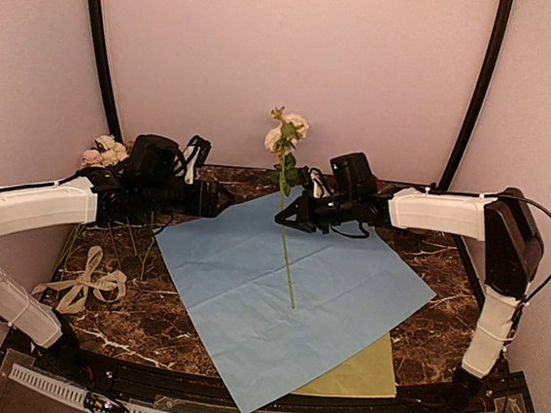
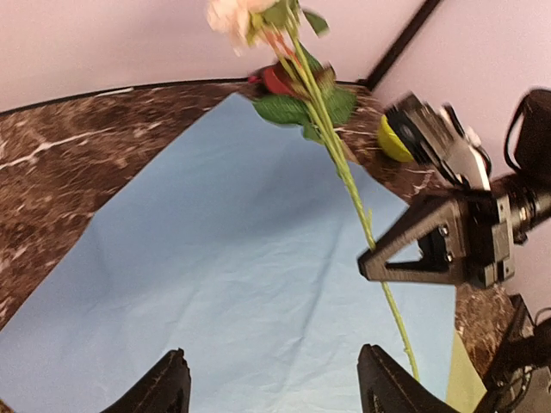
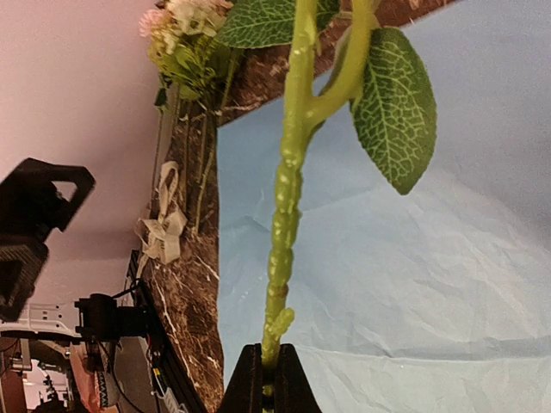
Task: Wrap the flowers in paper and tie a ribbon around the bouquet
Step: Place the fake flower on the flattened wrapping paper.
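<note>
Cream artificial rose (image 1: 289,266) with long green stem stands near upright at frame centre over the light-blue paper sheet (image 1: 236,310); right pincer (image 1: 287,217) clamped on its stem; left pincer (image 2: 275,391) apart, empty.

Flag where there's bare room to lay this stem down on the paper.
Bare: near half of the paper, from under the held flower to the near corner, and the marble right of it. Crowded: left edge, where ribbon, loose flowers and the left arm sit.
</note>
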